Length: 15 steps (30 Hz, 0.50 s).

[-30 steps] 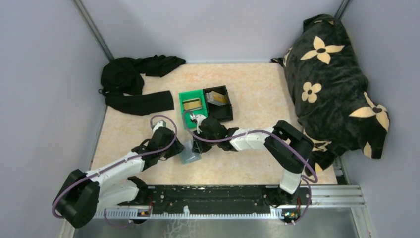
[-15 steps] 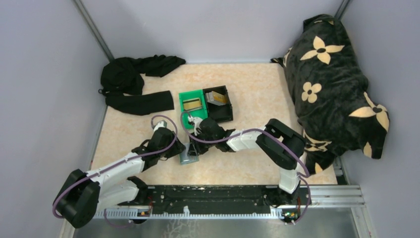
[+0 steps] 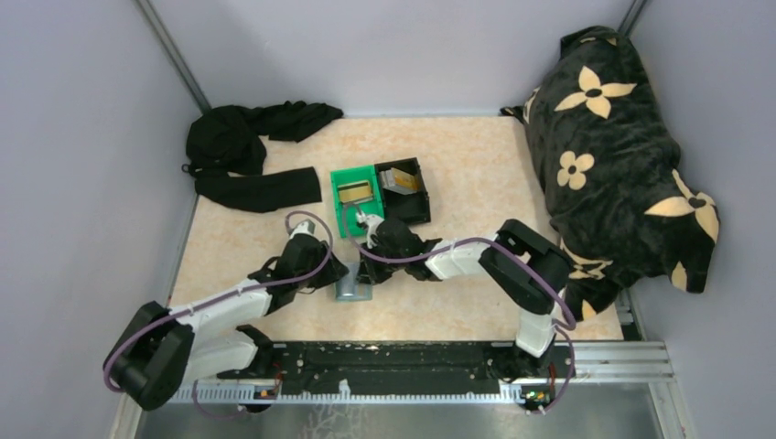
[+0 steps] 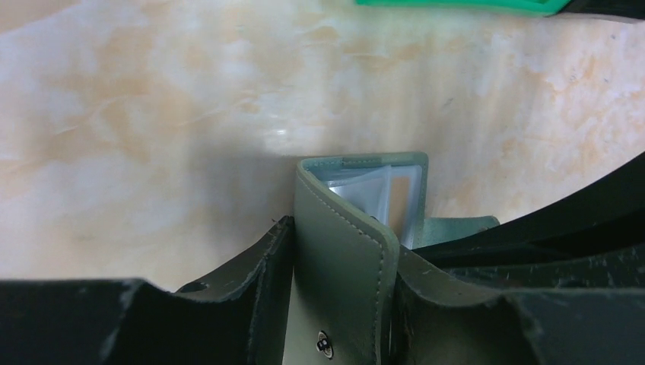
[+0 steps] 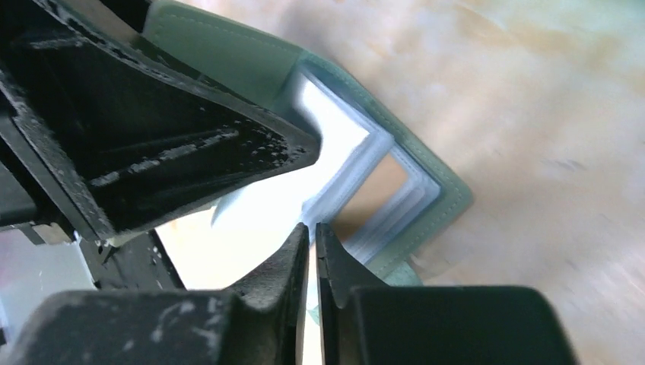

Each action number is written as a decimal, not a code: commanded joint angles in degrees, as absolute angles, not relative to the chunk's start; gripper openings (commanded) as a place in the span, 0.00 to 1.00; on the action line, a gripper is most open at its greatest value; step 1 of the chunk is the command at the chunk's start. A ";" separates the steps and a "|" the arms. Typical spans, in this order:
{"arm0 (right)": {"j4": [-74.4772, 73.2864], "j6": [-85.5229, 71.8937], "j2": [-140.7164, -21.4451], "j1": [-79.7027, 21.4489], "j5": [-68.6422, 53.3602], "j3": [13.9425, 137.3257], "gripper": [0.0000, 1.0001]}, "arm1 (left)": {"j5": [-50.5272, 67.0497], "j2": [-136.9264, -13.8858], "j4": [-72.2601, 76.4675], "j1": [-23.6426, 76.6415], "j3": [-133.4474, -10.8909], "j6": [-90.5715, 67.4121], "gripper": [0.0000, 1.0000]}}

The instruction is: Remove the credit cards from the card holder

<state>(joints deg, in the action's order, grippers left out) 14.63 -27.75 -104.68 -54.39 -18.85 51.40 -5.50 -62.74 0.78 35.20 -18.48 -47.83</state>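
Observation:
The grey-blue card holder [image 3: 351,292] lies open, one panel raised, on the table between both arms. My left gripper [image 3: 335,276] is shut on one of its panels [image 4: 342,266], a finger [image 4: 255,266] pressing each face. Pale clear pockets [image 4: 363,188] fan open beyond the panel. My right gripper [image 5: 312,232] sits at the holder's open side [image 5: 395,190]. Its jaws are shut to a hairline slit, and I cannot tell if anything thin is pinched. A bright pale sheet [image 5: 251,224] lies just behind them. One tan-gold credit card [image 3: 355,192] lies in the green bin, another [image 3: 403,180] in the black bin.
The green bin [image 3: 340,178] and the black bin [image 3: 416,212] stand side by side just beyond the grippers. Black clothes [image 3: 247,155] lie at the back left. A black flowered blanket [image 3: 613,155] fills the right side. The green bin's edge [image 4: 456,4] shows in the left wrist view.
The card holder has stayed in about the same place. The right jaws have narrowed to a slit beside it. The left gripper has kept its hold.

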 commanded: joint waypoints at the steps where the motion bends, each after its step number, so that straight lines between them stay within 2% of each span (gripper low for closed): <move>1: 15.39 -28.98 -98.28 -50.19 -14.97 45.92 0.05 | 2.66 -69.08 8.03 35.46 -20.30 -45.81 0.44; 2: 14.71 -28.87 -97.06 -49.52 -13.65 45.09 0.00 | 3.44 -70.47 8.87 35.55 -21.19 -45.53 0.44; 10: 10.06 -26.34 -92.81 -46.95 -8.19 42.47 0.00 | 6.51 -75.60 8.51 35.86 -28.50 -45.16 0.45; 13: 10.81 -26.23 -93.30 -46.94 -8.39 41.95 0.00 | 4.14 -71.92 3.96 35.86 -30.17 -43.30 0.52; 15: 11.13 -26.28 -93.85 -46.97 -8.63 41.84 0.00 | 2.61 -68.71 0.89 35.86 -31.43 -40.56 0.62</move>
